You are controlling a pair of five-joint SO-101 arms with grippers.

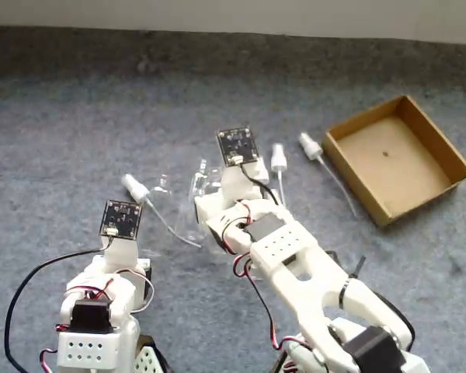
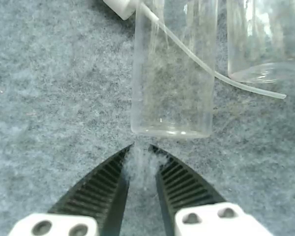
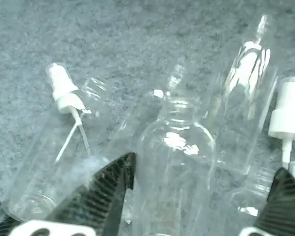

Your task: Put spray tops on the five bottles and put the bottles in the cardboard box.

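Several clear bottles (image 1: 188, 203) lie bunched on the grey carpet between the two arms. My right gripper (image 3: 196, 187) is open wide, its jaws on either side of one clear bottle (image 3: 176, 147) without pressing on it. A white spray top (image 3: 64, 93) lies across a neighbouring bottle (image 3: 44, 182), and another spray top (image 3: 287, 115) sits beside a third bottle (image 3: 246, 93). My left gripper (image 2: 140, 147) is low over the carpet, open by a narrow gap and holding nothing, just short of the base of a lying bottle (image 2: 172, 73). A spray top's tube (image 2: 211, 69) crosses that bottle.
The cardboard box (image 1: 443, 148) sits open on the right, tilted, with nothing in it. Two loose spray tops (image 1: 279, 159) (image 1: 311, 145) lie between the bottles and the box, one trailing a long tube (image 1: 338, 186). A further spray top (image 1: 136, 188) lies left of the bottles.
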